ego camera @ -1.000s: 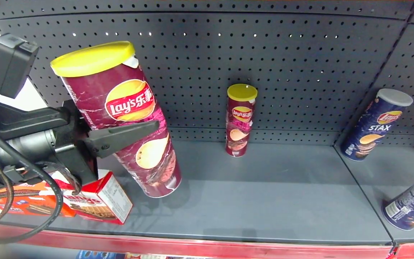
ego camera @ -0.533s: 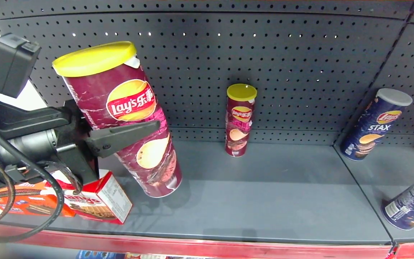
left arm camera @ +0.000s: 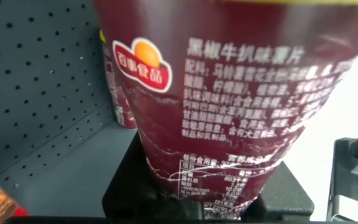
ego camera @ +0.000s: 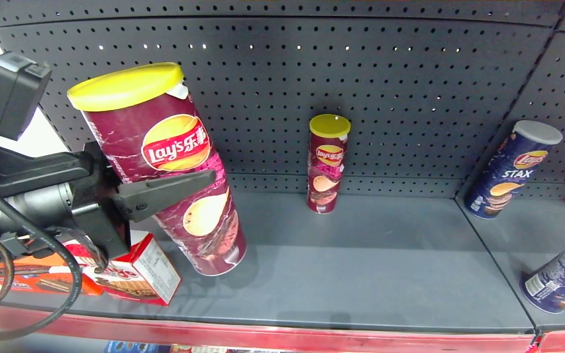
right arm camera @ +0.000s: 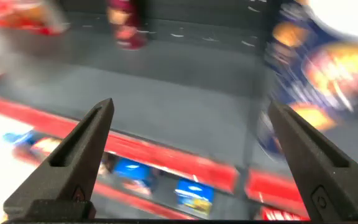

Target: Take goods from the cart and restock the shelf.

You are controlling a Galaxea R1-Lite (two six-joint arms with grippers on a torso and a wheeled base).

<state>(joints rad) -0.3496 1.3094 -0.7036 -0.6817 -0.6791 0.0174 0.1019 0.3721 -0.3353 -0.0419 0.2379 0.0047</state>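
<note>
Jaws of left gripper [ego camera: 184,181] clamped round the middle of a maroon chip can [ego camera: 165,147], held tilted with its base low over the shelf [ego camera: 361,274] at near left beside a red box [ego camera: 140,274], likely for standing it by the matching can [ego camera: 328,164] at the far wall; right gripper [right arm camera: 191,155] jaws wide, empty.

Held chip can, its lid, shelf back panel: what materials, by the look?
chip can: probably a paperboard tube under a glossy printed wrap; light sheen on the print.
lid: yellow plastic, smooth, with a lipped rim.
back panel: looks like painted sheet metal, matte dark grey, with regular punched holes.
</note>
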